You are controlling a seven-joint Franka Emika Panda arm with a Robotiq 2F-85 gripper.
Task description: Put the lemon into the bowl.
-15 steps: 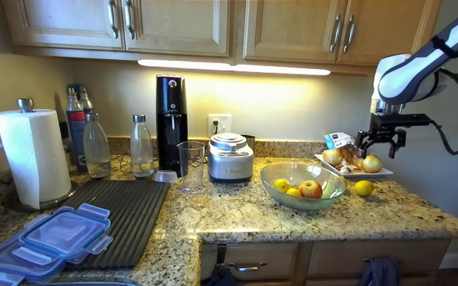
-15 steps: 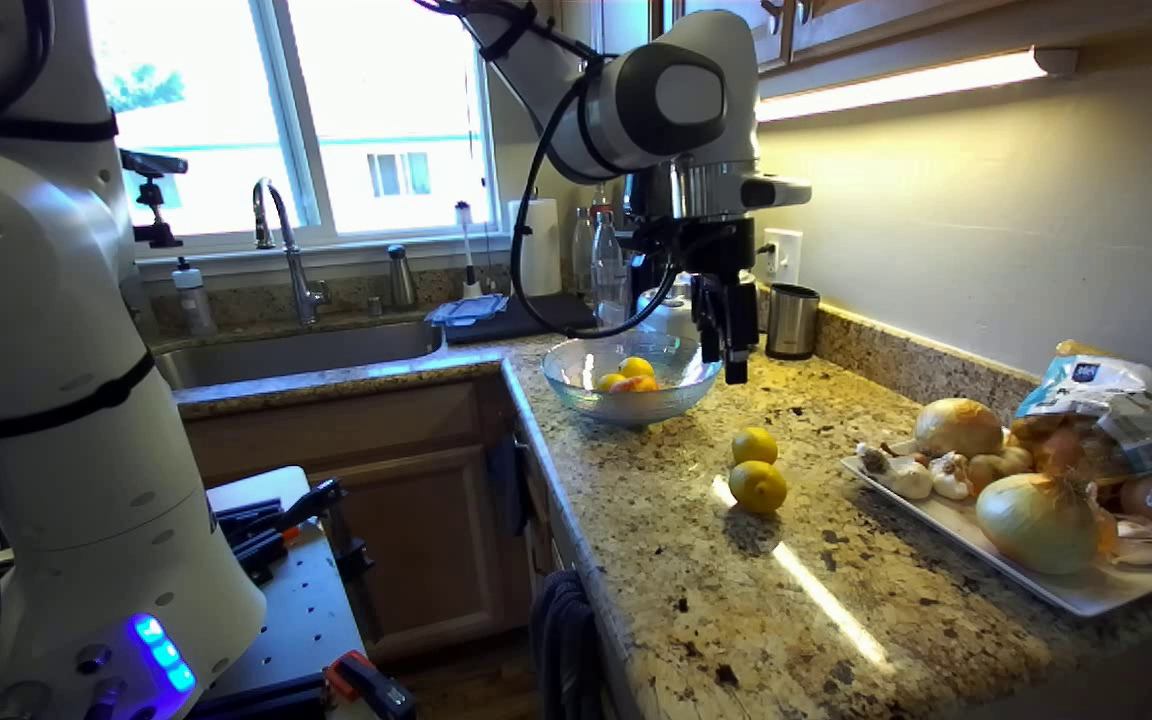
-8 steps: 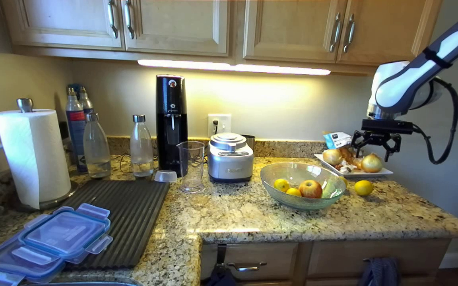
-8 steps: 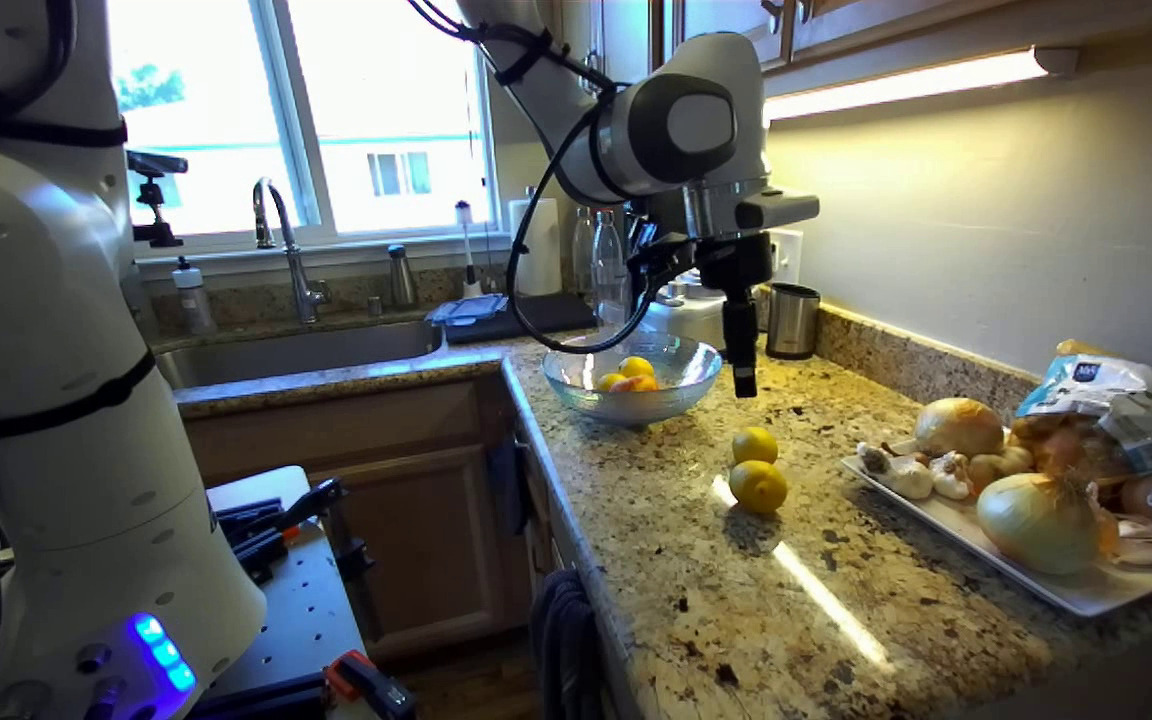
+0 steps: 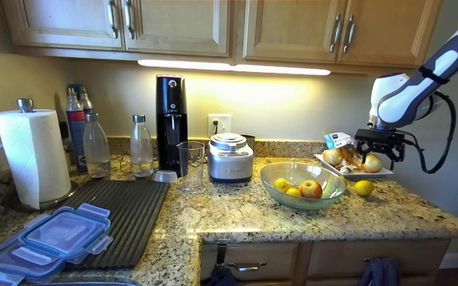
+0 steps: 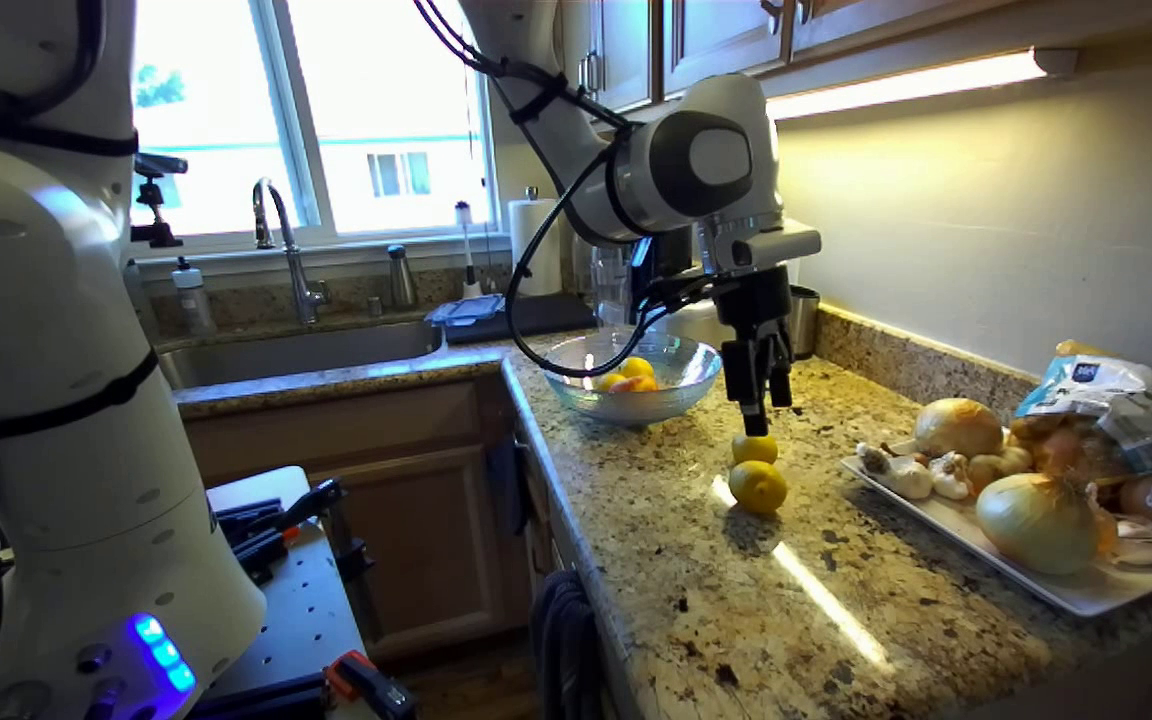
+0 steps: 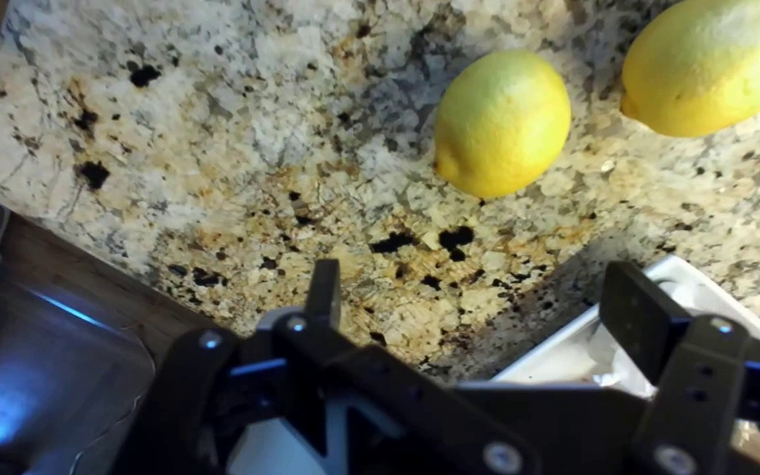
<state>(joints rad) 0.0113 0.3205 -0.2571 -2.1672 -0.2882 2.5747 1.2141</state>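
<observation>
"How does the end effector (image 7: 479, 300) stand?"

"Its two fingers are spread well apart, with worktop (image 7: 353, 218) showing between them."

"And the lemons?"

"Two on the worktop, outside the bowl (image 5: 308, 203), beyond the fingertips in the wrist view. There one lemon (image 7: 504, 123) shows whole; the second lemon (image 7: 713, 66) runs out of frame at the corner."

"Which does the task mean?"

"I can't tell. In an exterior view a fingertip hides the top of the rear lemon (image 6: 755, 452); in an exterior view most of a lemon (image 5: 344, 182) sits behind the bowl's glass."

"What's in the bowl?"

"Three pieces I can count: two yellow fruits (image 5: 281, 185) and one apple (image 5: 310, 189). Their lower parts show only through the glass."

"Farther off?"

"One white plate (image 6: 958, 522) with two onions (image 6: 958, 428) on it, garlic (image 6: 904, 478) too jumbled to number, and one bag (image 6: 1121, 410) cut off by the frame, its print hard to read."
</observation>
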